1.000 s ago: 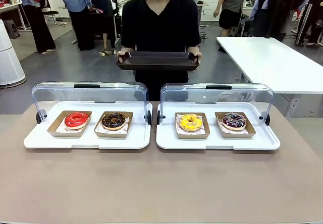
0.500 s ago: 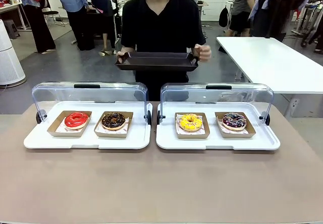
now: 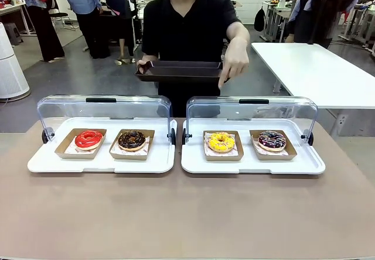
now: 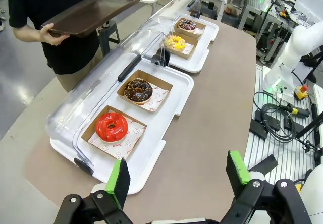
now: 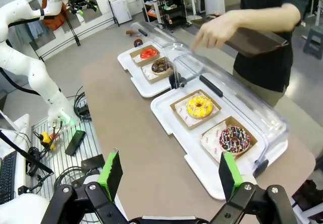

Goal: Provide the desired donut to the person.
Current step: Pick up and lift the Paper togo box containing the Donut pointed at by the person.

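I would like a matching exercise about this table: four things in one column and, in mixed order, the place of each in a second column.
1. red donut
2. yellow donut
3. brown tray
4. chocolate donut

a. held by the person
b. left white tray, outer side
c. left white tray, inner side
d. right white tray, inner side

Pairs: 1-b, 2-d, 3-a, 4-c.

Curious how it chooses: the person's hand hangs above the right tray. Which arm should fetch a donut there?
Likely the right: the person's hand points down over the yellow donut, in the tray on its side.
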`<state>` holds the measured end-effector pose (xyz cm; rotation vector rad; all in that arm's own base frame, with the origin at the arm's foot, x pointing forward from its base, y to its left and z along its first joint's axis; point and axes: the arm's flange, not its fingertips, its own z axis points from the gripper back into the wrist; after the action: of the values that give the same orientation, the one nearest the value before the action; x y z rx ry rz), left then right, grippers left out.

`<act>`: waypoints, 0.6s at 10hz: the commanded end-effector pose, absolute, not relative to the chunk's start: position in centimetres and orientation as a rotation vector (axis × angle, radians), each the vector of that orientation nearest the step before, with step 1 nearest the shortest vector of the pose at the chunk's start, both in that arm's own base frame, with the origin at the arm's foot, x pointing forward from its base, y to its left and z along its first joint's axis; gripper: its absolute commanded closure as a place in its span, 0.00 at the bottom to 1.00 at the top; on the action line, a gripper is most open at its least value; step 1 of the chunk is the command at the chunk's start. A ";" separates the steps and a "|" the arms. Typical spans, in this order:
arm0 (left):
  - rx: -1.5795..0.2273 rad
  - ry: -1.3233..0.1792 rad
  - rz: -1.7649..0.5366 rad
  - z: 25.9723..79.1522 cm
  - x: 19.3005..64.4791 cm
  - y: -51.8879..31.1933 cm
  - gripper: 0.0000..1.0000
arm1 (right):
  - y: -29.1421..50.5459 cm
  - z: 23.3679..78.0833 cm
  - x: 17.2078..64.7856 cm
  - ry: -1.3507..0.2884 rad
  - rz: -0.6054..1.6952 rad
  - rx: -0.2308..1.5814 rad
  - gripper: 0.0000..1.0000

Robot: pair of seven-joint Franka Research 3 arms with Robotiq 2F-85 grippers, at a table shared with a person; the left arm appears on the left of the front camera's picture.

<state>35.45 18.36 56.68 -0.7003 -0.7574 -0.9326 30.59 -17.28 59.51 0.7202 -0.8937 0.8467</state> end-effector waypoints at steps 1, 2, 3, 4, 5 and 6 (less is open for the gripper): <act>-0.708 -0.769 -0.930 56.7 35.4 18.4 0.00 | -17.5 59.5 30.6 -0.900 0.849 0.735 0.00; -0.708 -0.769 -0.930 56.7 35.4 18.4 0.00 | -17.5 59.5 30.6 -0.900 0.849 0.735 0.00; -0.708 -0.769 -0.930 56.7 35.4 18.4 0.00 | -17.5 59.5 30.6 -0.900 0.849 0.735 0.00; -0.708 -0.769 -0.930 56.7 35.4 18.4 0.00 | -17.5 59.5 30.6 -0.900 0.849 0.735 0.00; -0.708 -0.769 -0.930 56.7 35.4 18.4 0.00 | -17.5 59.5 30.6 -0.900 0.849 0.735 0.00; -0.708 -0.769 -0.930 56.7 35.4 18.4 0.00 | -17.5 59.5 30.6 -0.900 0.849 0.735 0.00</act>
<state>35.45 18.36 56.68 -0.7003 -0.7574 -0.9326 30.58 -17.30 59.51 0.7202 -0.8937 0.8463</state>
